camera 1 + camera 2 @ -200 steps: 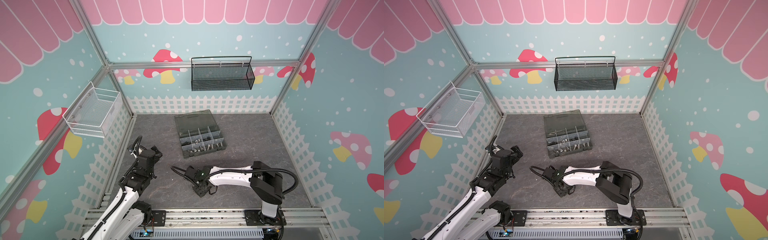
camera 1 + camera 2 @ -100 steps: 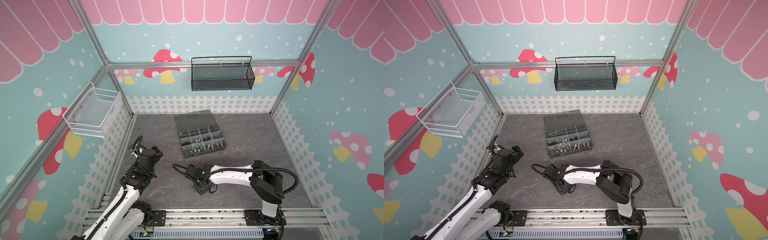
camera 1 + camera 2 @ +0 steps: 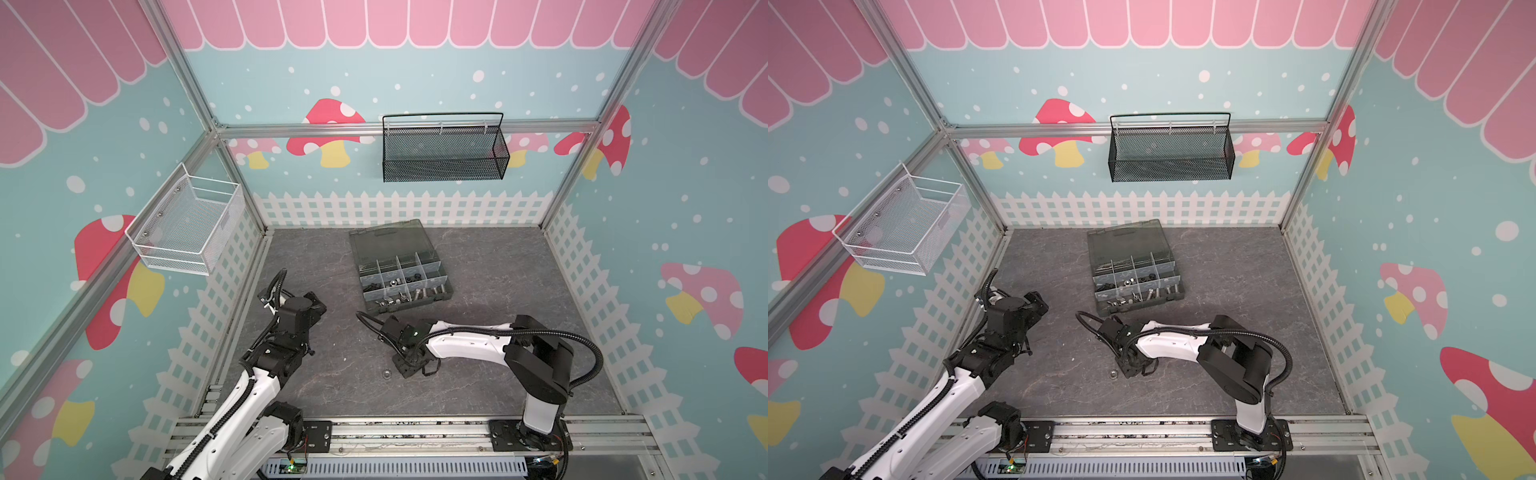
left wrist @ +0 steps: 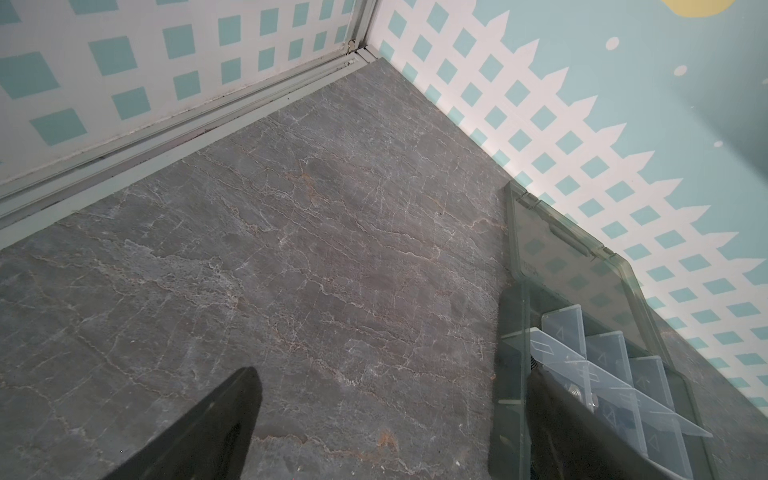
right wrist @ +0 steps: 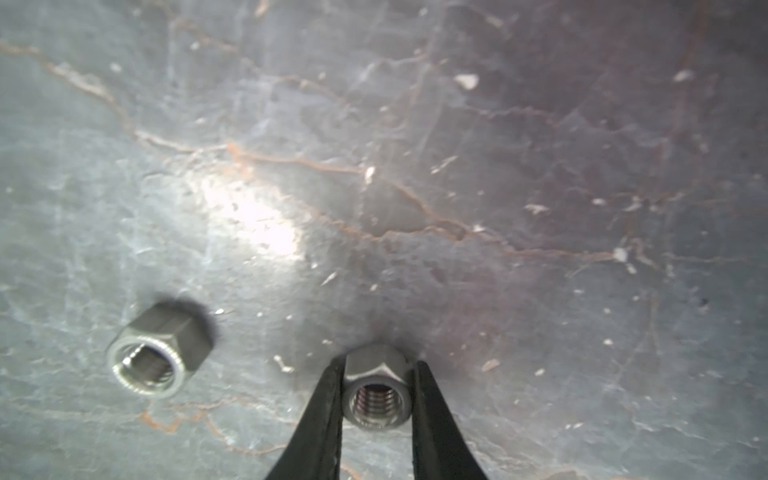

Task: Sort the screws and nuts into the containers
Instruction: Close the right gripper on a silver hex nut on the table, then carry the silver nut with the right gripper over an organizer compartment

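Right gripper (image 5: 379, 365) pinches a shiny silver hex nut (image 5: 377, 401) on the grey desk (image 5: 540, 166). Slick flats may squirt it free on lifting.

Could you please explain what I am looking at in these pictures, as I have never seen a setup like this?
These are two small robot arms mounted on a rail at the front, each ending in two jaws. Both top views look down on the whole booth; each wrist view comes from a camera on an arm, looking along its jaws. On the grey table stands an open organiser box with screws and nuts inside. The right arm reaches down to the tabletop, and its jaws are closed on a silver hex nut; a second nut lies loose beside it. The left arm is off to the side, its jaws wide apart and empty.
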